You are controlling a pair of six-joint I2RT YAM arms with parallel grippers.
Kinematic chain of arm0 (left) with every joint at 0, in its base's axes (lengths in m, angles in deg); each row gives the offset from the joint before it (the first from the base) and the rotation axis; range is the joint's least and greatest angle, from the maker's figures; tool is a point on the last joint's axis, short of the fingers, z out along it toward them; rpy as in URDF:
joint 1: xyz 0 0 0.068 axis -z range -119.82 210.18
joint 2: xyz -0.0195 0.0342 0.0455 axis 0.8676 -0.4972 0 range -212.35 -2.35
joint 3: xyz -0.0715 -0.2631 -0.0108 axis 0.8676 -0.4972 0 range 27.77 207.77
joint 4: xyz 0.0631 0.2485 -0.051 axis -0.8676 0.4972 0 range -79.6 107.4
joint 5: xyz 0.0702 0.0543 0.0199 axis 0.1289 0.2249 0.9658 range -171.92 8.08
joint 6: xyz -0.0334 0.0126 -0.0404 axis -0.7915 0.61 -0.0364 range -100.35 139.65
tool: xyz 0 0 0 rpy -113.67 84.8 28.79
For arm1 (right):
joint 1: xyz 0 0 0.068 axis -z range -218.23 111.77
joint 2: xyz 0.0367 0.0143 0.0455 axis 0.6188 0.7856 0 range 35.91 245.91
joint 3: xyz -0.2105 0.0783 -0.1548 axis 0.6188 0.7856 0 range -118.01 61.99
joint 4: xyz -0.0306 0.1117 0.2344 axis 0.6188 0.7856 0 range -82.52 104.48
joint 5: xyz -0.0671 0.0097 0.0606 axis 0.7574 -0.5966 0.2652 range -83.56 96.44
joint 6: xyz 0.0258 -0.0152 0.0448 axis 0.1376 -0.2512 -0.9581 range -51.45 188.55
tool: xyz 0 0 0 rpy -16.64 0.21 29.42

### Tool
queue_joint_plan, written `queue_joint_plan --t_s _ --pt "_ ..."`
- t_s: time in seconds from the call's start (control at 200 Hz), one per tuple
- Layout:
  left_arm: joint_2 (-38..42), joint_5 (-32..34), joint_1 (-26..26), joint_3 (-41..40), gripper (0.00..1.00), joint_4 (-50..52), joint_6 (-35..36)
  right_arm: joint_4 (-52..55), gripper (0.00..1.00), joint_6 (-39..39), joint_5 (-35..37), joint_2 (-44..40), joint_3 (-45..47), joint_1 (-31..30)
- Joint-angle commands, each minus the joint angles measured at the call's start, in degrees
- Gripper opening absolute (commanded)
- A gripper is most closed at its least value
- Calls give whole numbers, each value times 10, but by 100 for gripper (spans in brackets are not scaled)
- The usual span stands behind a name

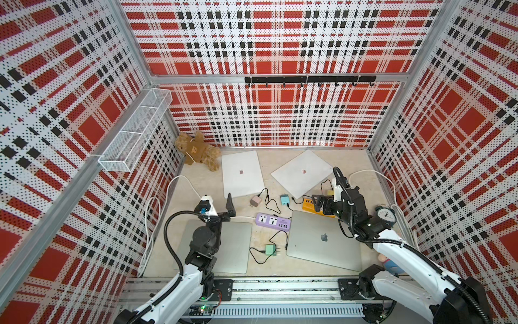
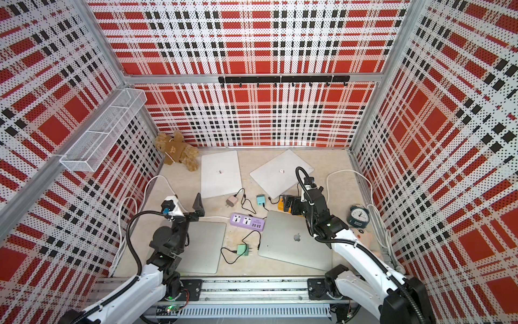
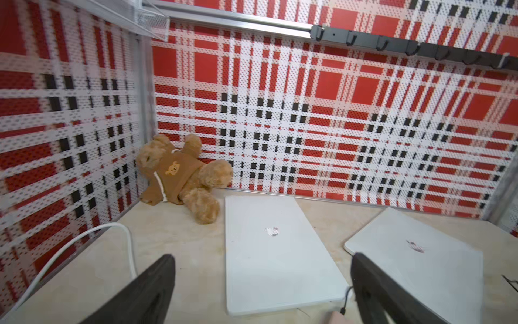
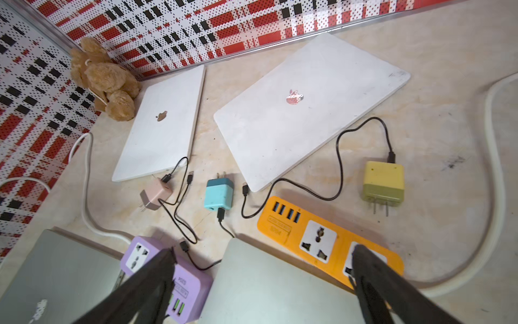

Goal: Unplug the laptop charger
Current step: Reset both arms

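Observation:
A yellow charger (image 4: pixel 383 183) lies on the tabletop beside the orange power strip (image 4: pixel 283 221), prongs bare and in no socket. Its black cable (image 4: pixel 340 157) runs toward a white laptop (image 4: pixel 302 112), and the plug end lies by that laptop's edge. My right gripper (image 4: pixel 262 251) is open and holds nothing, hovering over the orange strip (image 1: pixel 308 206) and the corner of a grey laptop (image 1: pixel 325 241). My left gripper (image 3: pixel 262 258) is open and empty, above the tabletop near the purple power strip (image 1: pixel 273 221). In both top views it shows as well (image 1: pixel 228 209).
Pink (image 4: pixel 155 195), teal (image 4: pixel 219 195) and green (image 1: pixel 270 249) chargers lie loose with their cables. A second white laptop (image 1: pixel 242 174) and a grey laptop (image 1: pixel 232 246) lie flat. A teddy bear (image 1: pixel 199 151) sits at the back left, a clock (image 1: pixel 385 214) at the right. Thick white cords (image 1: pixel 157 213) run along both sides.

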Motion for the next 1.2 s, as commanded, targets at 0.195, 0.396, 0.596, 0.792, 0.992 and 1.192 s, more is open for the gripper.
queue_joint_plan --t_s 0.195,0.396,0.596,0.792,0.992,1.192 --pt "-55 29 -70 -11 98 -167 -8 -285 100 207 151 -79 165 3" --pt "-163 -6 -119 -7 98 -226 -8 -378 100 301 224 -54 205 12" --pt "-258 -40 -156 -14 98 -305 1 -481 100 284 212 25 236 82" --pt "-321 -65 -178 -5 98 -336 -1 -579 100 253 195 102 253 149" --pt "-482 -125 -187 -16 98 -506 14 -760 100 258 176 189 274 171" --pt "-515 -186 -183 24 98 -486 48 -998 100 267 160 322 316 175"
